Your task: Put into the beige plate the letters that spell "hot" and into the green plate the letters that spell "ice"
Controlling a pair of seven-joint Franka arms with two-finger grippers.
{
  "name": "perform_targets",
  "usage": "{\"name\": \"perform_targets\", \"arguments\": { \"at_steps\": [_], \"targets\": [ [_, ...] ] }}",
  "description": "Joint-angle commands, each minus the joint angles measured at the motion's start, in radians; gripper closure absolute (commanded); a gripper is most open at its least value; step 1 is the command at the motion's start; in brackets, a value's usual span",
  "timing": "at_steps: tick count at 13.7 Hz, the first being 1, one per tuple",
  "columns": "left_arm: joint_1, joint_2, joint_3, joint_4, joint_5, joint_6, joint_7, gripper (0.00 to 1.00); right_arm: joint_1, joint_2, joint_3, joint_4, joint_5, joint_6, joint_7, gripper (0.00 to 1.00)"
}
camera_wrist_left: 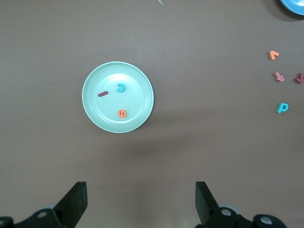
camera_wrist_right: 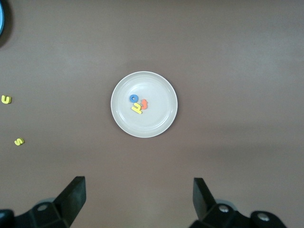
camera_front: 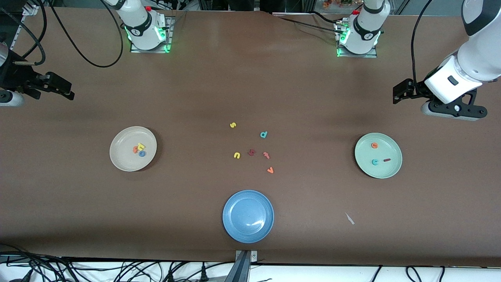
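Brown cloth covers the whole table (camera_front: 250, 78), and both arms wait, drawn back to its two ends, which I take to mean the sorting is done; the beige plate (camera_front: 122, 160) sits toward the right arm's end holding the yellow h (camera_front: 141, 146), orange t (camera_front: 136, 149) and blue o (camera_front: 142, 153) bunched together and touching; the green plate (camera_front: 387, 170) sits toward the left arm's end with the orange e (camera_front: 374, 145), teal c (camera_front: 375, 161) and dark red i (camera_front: 387, 159) lying apart; the blue plate (camera_front: 248, 216), nearest the front camera, holds nothing; between the plates lie the leftovers, a yellow s (camera_front: 233, 125), yellow u (camera_front: 236, 155), teal d (camera_front: 264, 134) and others, rightly left out; the left gripper (camera_wrist_left: 140, 202) hangs above bare cloth just beside the green plate, fingers wide and empty; the right gripper (camera_wrist_right: 138, 199) likewise beside the beige plate, fingers wide, holding nothing.
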Motion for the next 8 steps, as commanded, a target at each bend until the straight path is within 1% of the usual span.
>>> {"name": "perform_targets", "arguments": {
  "at_steps": [1, 8],
  "targets": [
    [0.003, 0.011, 0.001, 0.027, -0.02, -0.021, 0.006, 0.0, 0.004, 0.006, 0.003, 0.024, -0.002, -0.03, -0.006, 0.0],
    [0.003, 0.011, 0.001, 0.027, -0.02, -0.021, 0.006, 0.0, 0.007, 0.006, 0.004, 0.026, -0.015, -0.032, -0.001, 0.0]
  ]
}}
